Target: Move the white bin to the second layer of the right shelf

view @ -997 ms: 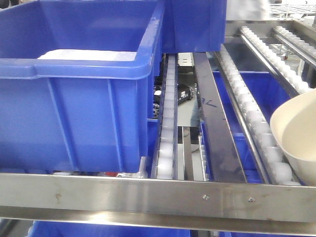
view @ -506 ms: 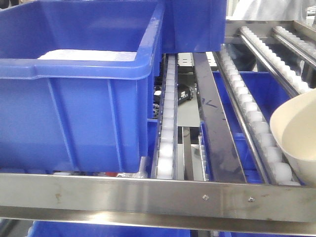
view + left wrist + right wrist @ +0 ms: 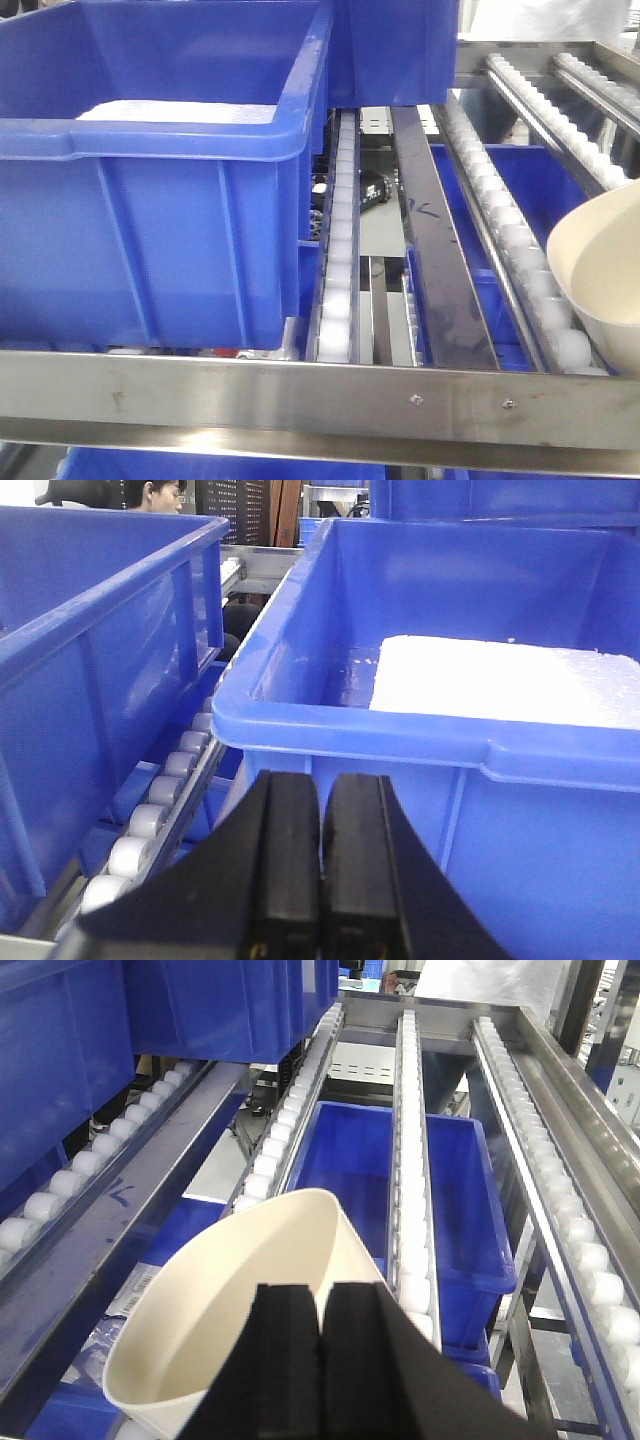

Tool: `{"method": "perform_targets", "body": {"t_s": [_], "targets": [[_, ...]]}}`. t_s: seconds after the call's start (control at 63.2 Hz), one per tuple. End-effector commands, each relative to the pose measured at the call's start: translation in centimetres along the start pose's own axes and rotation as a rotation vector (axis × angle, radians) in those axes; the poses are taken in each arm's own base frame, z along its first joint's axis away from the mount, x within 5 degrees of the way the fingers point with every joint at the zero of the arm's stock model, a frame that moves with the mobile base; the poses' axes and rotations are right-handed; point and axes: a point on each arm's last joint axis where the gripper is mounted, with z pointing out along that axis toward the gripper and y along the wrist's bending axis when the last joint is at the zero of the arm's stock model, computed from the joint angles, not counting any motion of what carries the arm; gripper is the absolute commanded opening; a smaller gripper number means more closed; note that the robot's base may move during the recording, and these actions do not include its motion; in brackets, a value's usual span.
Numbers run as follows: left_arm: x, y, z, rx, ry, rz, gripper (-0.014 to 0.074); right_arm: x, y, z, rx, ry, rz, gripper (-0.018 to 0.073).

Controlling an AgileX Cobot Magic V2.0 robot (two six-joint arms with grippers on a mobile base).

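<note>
The right gripper (image 3: 320, 1325) has its fingers (image 3: 288, 1340) pressed narrow on the near rim of the white bin (image 3: 240, 1290). The bin is tilted, its mouth facing up and leftward, over the roller tracks of the right shelf second layer (image 3: 320, 400). The left gripper (image 3: 320, 855) has its fingers together, holding nothing, before a blue crate (image 3: 480, 710).

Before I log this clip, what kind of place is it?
Probably a warehouse or factory parts-storage area. Flow-rack shelving with white roller tracks and a steel front rail, blue crates on several levels, and the white bin clamped in the right gripper all suggest it.
</note>
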Motion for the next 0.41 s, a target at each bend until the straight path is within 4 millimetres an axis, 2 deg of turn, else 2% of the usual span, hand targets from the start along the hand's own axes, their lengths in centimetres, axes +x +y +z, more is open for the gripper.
{"method": "perform_targets", "body": {"t_s": [0.0,0.396], "targets": [[0.08,0.03,-0.04,0.003,-0.071,-0.011,0.0085,-0.90,-0.10,-0.16,0.012,-0.106,-0.010,0.0051],[0.08,0.03,-0.04,0.003,-0.071,-0.011,0.0085,-0.90,-0.10,-0.16,0.012,-0.106,-0.010,0.0051]]}}
